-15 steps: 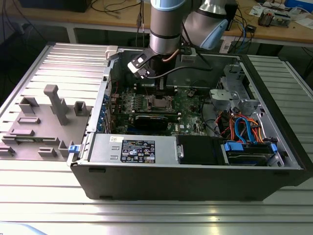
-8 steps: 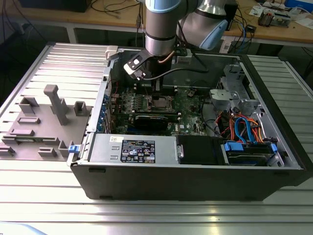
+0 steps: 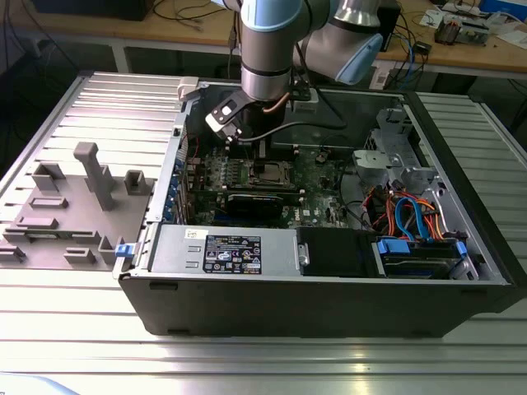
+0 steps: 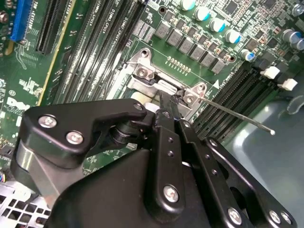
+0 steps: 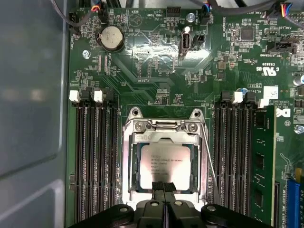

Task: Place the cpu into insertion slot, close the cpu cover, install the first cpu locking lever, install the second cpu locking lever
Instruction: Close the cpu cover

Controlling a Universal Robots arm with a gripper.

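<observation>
In the first wrist view the cpu (image 5: 164, 164), a silver-grey square chip, lies flat in the insertion slot (image 5: 127, 156). The cpu cover (image 5: 164, 137), a silvery frame, lies down around it. My gripper (image 5: 164, 185) is shut, its two black fingers pressed together at the near edge of the cpu and cover, with nothing between them. A thin wire locking lever (image 5: 209, 159) runs along one side of the socket. In the second wrist view that lever (image 4: 237, 116) sticks out free past the gripper (image 4: 170, 102). In the exterior view the gripper (image 3: 262, 158) hangs right over the socket (image 3: 268, 171).
Long black memory slots (image 5: 95, 156) flank the socket on both sides. A black expansion card (image 3: 263, 200), the power supply (image 3: 222, 251) and a drive bay with blue and orange cables (image 3: 412, 218) fill the open case. Grey fixtures (image 3: 97, 174) stand on the table at the exterior view's left.
</observation>
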